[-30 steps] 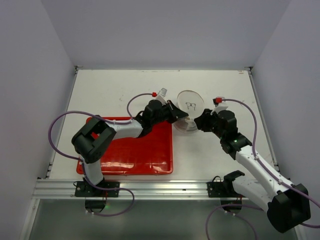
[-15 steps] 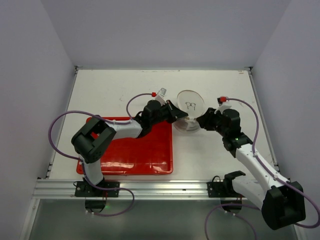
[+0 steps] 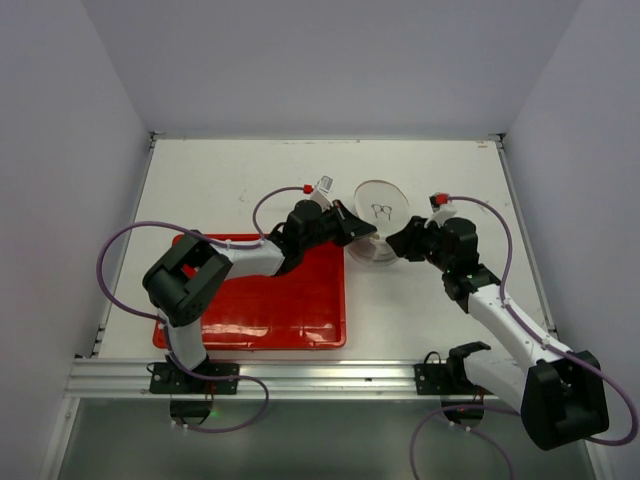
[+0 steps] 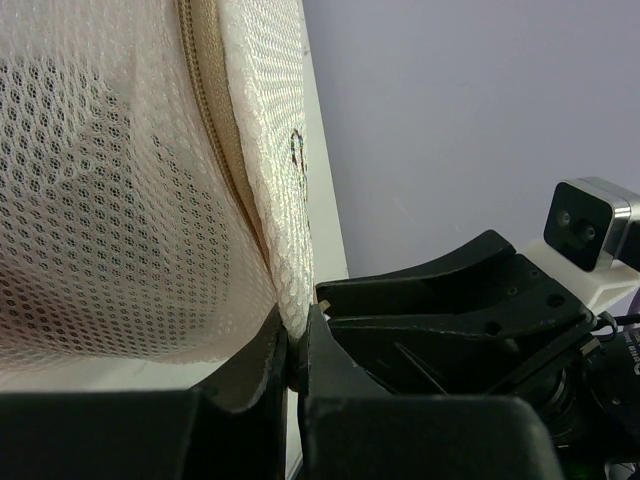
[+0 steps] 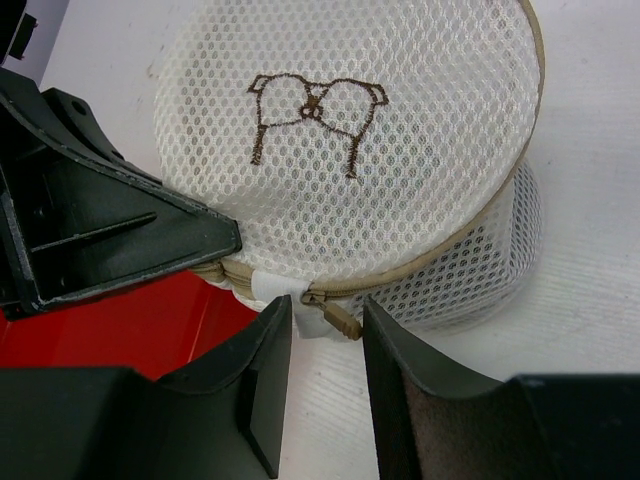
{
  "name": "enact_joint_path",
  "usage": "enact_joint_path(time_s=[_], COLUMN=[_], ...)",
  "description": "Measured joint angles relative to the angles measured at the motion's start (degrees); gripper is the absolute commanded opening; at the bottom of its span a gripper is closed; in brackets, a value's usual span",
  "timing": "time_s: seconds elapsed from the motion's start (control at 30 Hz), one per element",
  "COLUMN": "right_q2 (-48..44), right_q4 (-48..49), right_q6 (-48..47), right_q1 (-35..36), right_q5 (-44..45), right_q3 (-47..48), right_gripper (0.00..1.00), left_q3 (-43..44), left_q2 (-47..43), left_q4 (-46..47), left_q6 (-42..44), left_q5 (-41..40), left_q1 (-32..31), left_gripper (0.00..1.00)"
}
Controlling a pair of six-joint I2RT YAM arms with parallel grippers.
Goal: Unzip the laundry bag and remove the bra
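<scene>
Pinching the bag (image 3: 380, 215) at its zippered rim, the left gripper (image 4: 297, 350) is clenched on mesh. Bag sits tilted beside the tray (image 3: 250, 310), marked face upward. The right gripper (image 5: 322, 318) gapes, 2 fingers (image 5: 258, 370) straddling the zipper pull (image 5: 343, 322).

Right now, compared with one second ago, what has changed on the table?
The right end effector crept slightly left, closer to the laundry bag; it is open, with the zipper pull between its fingertips. Nothing was taken hold of or let go. The left end effector stayed clamped on the bag's edge, and the bag did not move.
</scene>
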Motion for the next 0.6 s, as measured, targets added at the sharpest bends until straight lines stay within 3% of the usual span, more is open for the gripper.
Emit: enact_joint_path(time_s=[0.6], right_q2=[-1.2], right_q4=[-0.9], right_q6=[0.0], right_q1=[0.0], right_q5=[0.2], right_q3=[0.0], right_gripper=[0.32], left_q3=[0.0], left_q2=[0.0], left_q4=[0.0], left_q6=[0.0], left_q5=[0.2], left_q1=[0.0], left_gripper=[0.0])
